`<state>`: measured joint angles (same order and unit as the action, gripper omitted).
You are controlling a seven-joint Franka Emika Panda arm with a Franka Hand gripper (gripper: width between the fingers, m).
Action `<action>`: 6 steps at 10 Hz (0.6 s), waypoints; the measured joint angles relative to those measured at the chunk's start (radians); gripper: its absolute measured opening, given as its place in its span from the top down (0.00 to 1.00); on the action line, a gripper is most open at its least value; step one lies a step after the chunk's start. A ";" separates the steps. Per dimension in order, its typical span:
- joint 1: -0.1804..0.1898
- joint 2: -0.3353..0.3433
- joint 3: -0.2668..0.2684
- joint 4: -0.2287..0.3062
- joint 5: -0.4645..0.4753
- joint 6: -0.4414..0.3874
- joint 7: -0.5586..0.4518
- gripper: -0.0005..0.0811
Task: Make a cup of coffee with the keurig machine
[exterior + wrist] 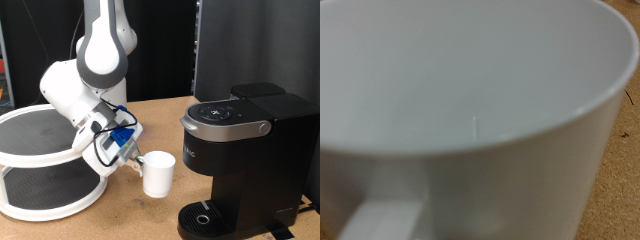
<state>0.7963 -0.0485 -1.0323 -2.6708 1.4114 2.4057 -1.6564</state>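
Note:
The cup [158,173] is a plain white mug, upright between the round shelf and the keurig machine [240,150]. The machine is a black box with its lid down, round buttons on top and a drip tray [205,217] at its foot. My gripper [137,160] reaches down from the exterior view's left and is closed on the cup's handle side. In the wrist view the cup [480,110] fills the frame, its empty inside and its handle [385,215] very close. My fingers do not show there.
A white two-tier round shelf [40,165] stands at the exterior view's left, right beside the arm. A dark panel [255,45] rises behind the machine. Brown cork table surface [150,215] lies in front of the cup.

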 joint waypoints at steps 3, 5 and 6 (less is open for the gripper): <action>0.007 0.031 0.043 0.007 0.056 0.000 -0.004 0.91; 0.012 0.072 0.076 0.017 0.101 -0.009 -0.012 0.91; 0.012 0.091 0.090 0.024 0.123 -0.021 -0.016 0.91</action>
<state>0.8084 0.0425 -0.9420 -2.6467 1.5346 2.3846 -1.6726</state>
